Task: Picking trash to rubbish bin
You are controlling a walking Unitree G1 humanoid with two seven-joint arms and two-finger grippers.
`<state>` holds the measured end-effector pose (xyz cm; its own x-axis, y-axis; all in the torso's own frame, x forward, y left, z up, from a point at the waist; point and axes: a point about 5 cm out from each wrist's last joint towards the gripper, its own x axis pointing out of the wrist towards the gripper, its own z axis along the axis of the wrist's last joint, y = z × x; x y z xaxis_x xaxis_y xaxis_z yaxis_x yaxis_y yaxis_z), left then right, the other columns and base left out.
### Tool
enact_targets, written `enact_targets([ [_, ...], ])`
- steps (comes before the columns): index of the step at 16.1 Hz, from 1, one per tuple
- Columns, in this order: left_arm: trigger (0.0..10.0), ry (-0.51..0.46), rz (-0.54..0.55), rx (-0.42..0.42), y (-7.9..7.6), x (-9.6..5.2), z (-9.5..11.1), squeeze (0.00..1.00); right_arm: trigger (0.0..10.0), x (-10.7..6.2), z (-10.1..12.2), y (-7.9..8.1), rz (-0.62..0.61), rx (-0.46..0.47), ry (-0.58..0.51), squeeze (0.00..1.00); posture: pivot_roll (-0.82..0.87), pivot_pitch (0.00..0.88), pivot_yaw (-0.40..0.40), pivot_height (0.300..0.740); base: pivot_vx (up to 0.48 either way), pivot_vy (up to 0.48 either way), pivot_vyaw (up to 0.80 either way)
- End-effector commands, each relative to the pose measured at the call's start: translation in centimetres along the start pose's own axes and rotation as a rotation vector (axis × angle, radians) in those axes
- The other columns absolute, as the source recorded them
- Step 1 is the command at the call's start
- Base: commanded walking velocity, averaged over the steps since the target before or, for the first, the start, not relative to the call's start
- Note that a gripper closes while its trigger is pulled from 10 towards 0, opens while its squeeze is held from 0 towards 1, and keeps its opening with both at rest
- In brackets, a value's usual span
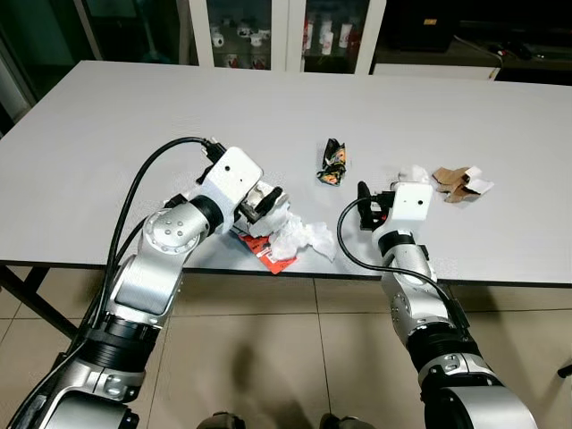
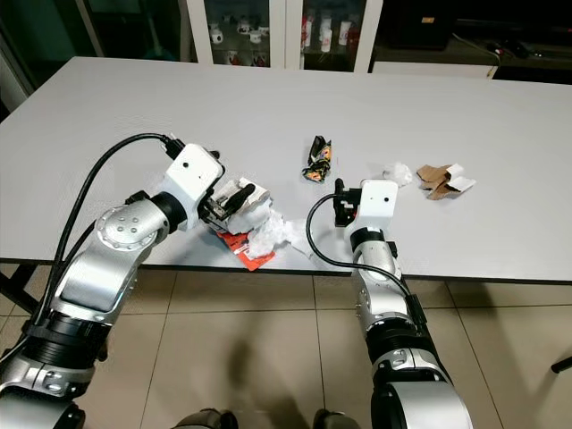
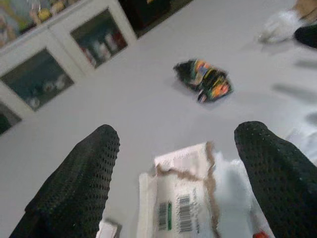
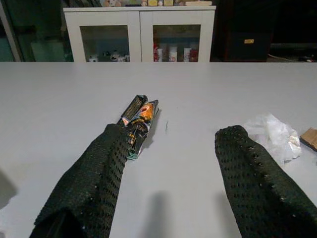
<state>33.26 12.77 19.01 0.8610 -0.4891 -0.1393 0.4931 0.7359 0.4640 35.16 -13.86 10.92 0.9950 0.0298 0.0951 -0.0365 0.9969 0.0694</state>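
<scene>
Near the front edge of the white table (image 1: 134, 116) lies a heap of trash: crumpled white tissue (image 1: 302, 238), a red wrapper (image 1: 264, 253) and a torn white packet with barcodes (image 3: 181, 201). My left gripper (image 1: 266, 200) is open, its fingers (image 3: 86, 168) straddling that packet. A dark, colourful snack wrapper (image 1: 332, 164) lies mid-table. My right gripper (image 1: 366, 207) is open and empty just above the table, pointing at that wrapper (image 4: 138, 119). A crumpled clear plastic scrap (image 4: 271, 134) lies just beyond the right gripper.
Torn brown cardboard scraps (image 1: 460, 183) lie at the right of the table beside the plastic. White glass-door cabinets (image 1: 286, 31) stand behind the table. Tiled floor (image 1: 286, 349) runs below the front edge.
</scene>
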Motion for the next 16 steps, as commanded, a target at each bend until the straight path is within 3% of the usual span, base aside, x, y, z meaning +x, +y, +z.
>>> enact_targets([
  [1,10.0,0.022,0.013,-0.001,0.2,-0.2,0.2,0.00,10.0,-0.2,-0.3,-0.3,-0.003,-0.004,0.021,0.00,0.03,0.082,-0.010,0.740,0.000,0.000,0.00],
  [4,10.0,0.041,0.009,0.014,0.1,-0.2,0.4,0.00,10.0,-0.2,-0.5,-0.1,0.002,-0.002,0.028,0.00,0.03,0.084,-0.013,0.740,0.000,0.000,0.00],
  [10,10.0,0.033,-0.109,0.068,-1.0,-0.9,1.1,0.00,10.0,-0.2,-0.6,0.0,0.009,-0.003,0.036,0.00,0.03,0.081,-0.012,0.740,0.000,0.000,0.00],
  [14,10.0,0.133,-0.043,0.070,-1.0,-0.8,-1.6,0.00,10.0,-0.2,-0.8,0.1,0.014,-0.002,0.044,0.00,0.03,0.074,-0.009,0.740,0.000,0.000,0.00],
  [16,10.0,0.216,-0.023,0.140,-1.4,-1.1,-3.3,0.00,10.0,-0.2,-0.8,0.1,0.013,-0.004,0.045,0.00,0.03,0.072,-0.008,0.740,0.000,0.000,0.00],
])
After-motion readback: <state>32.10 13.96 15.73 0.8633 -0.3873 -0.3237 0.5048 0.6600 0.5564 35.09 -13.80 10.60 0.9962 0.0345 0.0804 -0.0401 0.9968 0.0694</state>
